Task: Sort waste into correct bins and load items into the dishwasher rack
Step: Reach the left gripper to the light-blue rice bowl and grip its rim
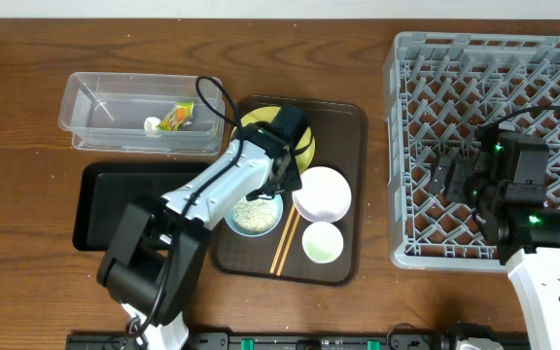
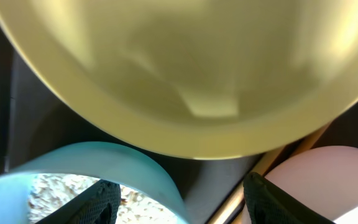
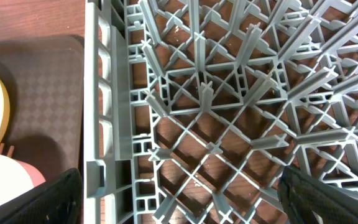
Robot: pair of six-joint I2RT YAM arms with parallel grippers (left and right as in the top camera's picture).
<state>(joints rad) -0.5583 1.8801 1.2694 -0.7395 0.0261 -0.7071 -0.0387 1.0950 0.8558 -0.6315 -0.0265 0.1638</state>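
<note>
My left gripper (image 1: 285,175) (image 2: 185,208) is open astride the far right rim of the light blue bowl (image 1: 233,226) (image 2: 104,162), one finger over its rice crumbs (image 1: 254,214) (image 2: 55,193). The yellow-green plate (image 1: 307,151) (image 2: 185,68) lies just beyond. The white bowl (image 1: 322,192) (image 2: 328,174), the small white cup (image 1: 323,243) and the chopsticks (image 1: 282,251) (image 2: 253,180) lie beside them. The snack wrapper (image 1: 176,117) and white scrap (image 1: 152,124) lie in the clear tub (image 1: 95,92). My right gripper (image 1: 445,177) (image 3: 185,199) is open and empty over the grey rack (image 1: 455,78) (image 3: 229,93).
The dishes sit on a dark brown serving tray (image 1: 348,126) (image 3: 42,81) in the middle. The shallow black tray (image 1: 105,209) lies at the left, in front of the clear tub, with my left arm crossing its right end. The rack fills the right side.
</note>
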